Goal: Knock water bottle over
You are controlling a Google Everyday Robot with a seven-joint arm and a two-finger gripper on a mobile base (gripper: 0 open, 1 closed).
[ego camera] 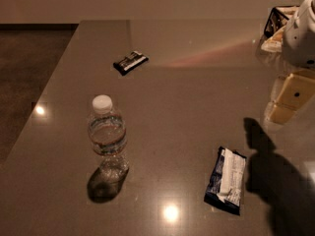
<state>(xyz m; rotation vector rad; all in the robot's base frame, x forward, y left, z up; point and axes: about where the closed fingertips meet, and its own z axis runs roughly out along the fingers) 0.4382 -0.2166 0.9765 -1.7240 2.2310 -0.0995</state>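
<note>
The water bottle (107,137) stands upright on the left part of the brown table (187,97). It is clear and ribbed, with a white cap and a thin label band around its middle. My gripper (288,100) hangs at the right edge of the view, cream-coloured under the white arm (302,33). It is above the table and far to the right of the bottle, well apart from it. Its dark shadow falls on the table below it.
A dark-and-white snack wrapper (130,62) lies at the back, beyond the bottle. A blue-and-white wrapper (226,181) lies at the front right. A container with items (275,23) sits at the back right. The table's left edge drops to dark floor (24,68).
</note>
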